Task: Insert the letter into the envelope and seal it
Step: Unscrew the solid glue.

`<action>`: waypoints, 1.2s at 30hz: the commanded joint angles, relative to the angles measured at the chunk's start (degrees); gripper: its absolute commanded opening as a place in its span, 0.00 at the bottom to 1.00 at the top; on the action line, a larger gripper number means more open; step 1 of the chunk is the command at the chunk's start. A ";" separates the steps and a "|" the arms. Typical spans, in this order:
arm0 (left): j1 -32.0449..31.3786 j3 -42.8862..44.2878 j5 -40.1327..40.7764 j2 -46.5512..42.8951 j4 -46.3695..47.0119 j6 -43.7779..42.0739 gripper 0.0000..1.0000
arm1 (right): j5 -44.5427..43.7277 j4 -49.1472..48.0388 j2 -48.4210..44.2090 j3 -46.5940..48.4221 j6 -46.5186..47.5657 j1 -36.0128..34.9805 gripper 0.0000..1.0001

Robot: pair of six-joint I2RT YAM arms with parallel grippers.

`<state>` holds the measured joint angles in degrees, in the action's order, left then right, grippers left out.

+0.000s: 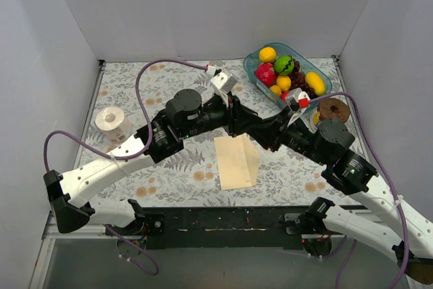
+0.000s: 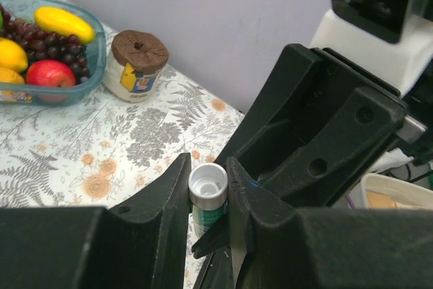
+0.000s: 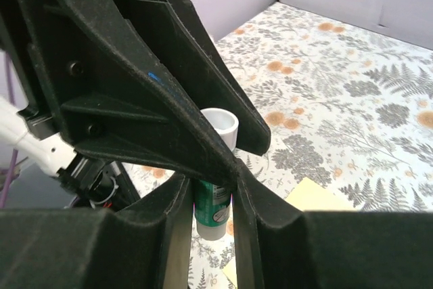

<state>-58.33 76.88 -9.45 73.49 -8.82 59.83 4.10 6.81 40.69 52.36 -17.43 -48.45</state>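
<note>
The left end effector point(image 2: 207, 162) is narrow, its two black fingers clamped on a small glue stick point(image 2: 207, 197) with a white top and a green label. The right end effector point(image 3: 208, 187) meets it from the other side. Its fingers stand close about the lower body of the same tube, but I cannot tell whether they press on it. Both are held above the middle of the worktop point(image 1: 169, 174).

Just in front of them the envelope point(image 1: 235, 164) lies flat, with a paler cream edge showing along its right side. The letter cannot be picked out as a separate sheet from above.

Farther right is a blue-green tub point(image 2: 81, 79) of fruit holding lemons, a red apple and dark grapes. A jar with a brown lid point(image 2: 139, 65) stands just beside it. A pale roll point(image 1: 111, 121) sits well apart near the left edge.

Each wrist camera is largely blocked by the other arm's black housing, so only a corner of cream paper shows in the right wrist view.

Purple cables point(image 1: 145, 76) loop over the arms. The worktop carries a fern-and-flower print, and plain pale walls enclose it.
</note>
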 commanded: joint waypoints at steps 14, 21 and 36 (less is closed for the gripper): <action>5.15 -10.70 -23.09 -10.12 20.16 7.75 0.98 | 22.29 -12.97 -1.40 2.84 4.16 -0.25 0.01; 5.24 -9.90 -4.37 -11.44 20.16 12.67 0.98 | 15.26 -12.52 -0.43 2.22 2.85 -0.25 0.01; -1.52 -2.88 15.25 -5.12 9.26 11.89 0.81 | -1.81 -15.33 -1.05 -1.12 -3.66 -0.25 0.01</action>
<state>-57.74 70.48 0.43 67.33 3.99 73.28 5.65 -5.74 38.68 49.60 -19.79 -48.60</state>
